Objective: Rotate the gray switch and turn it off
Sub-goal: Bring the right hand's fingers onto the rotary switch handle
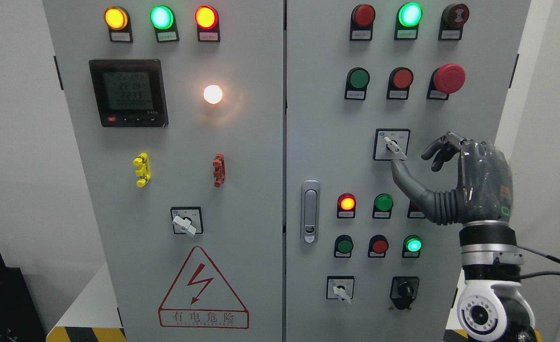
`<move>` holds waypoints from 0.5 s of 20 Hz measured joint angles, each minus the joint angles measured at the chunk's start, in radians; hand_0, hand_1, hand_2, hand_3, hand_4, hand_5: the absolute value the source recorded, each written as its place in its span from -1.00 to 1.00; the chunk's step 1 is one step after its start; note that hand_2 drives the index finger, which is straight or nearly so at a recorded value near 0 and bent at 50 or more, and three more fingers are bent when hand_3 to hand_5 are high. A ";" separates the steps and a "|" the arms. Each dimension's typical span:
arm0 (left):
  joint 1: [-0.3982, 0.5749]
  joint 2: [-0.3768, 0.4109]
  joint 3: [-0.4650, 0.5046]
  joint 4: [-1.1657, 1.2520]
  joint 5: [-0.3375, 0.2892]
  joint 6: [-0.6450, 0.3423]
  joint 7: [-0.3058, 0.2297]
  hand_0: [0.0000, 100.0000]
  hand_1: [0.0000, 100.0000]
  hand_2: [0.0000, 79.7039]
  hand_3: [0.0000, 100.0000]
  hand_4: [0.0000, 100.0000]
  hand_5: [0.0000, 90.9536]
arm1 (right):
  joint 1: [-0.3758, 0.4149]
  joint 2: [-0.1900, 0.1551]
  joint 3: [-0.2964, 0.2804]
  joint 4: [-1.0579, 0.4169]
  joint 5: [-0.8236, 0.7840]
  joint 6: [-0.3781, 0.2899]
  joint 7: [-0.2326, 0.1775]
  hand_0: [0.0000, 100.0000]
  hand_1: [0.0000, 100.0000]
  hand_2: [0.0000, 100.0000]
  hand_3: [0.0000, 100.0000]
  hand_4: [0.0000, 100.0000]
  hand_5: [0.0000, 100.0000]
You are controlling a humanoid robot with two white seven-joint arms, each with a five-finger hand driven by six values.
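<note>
One right hand spread beside gray switch, thumb tip just below knob

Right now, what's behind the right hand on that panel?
The right hand covers a red indicator beside the unlit green one; only its left edge shows. Whether it's lit can't be seen.

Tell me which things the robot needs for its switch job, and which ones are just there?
Needed:
right hand, open by the switch
gray switch with the white knob

Just there:
red mushroom button
door handle
meter screen
warning sign
black switch
</note>
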 measured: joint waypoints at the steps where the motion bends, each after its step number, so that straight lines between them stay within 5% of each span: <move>1: 0.000 0.000 0.000 0.000 0.000 0.000 0.000 -0.76 -0.22 -1.00 -1.00 -1.00 -1.00 | -0.005 0.002 0.001 0.004 0.000 0.006 0.002 -0.80 -0.16 0.21 0.64 0.43 0.77; 10: 0.000 0.000 0.000 0.000 0.000 0.000 0.000 -0.76 -0.22 -1.00 -1.00 -1.00 -1.00 | -0.032 0.011 0.007 0.034 0.001 0.017 0.007 -0.74 -0.20 0.20 0.64 0.43 0.77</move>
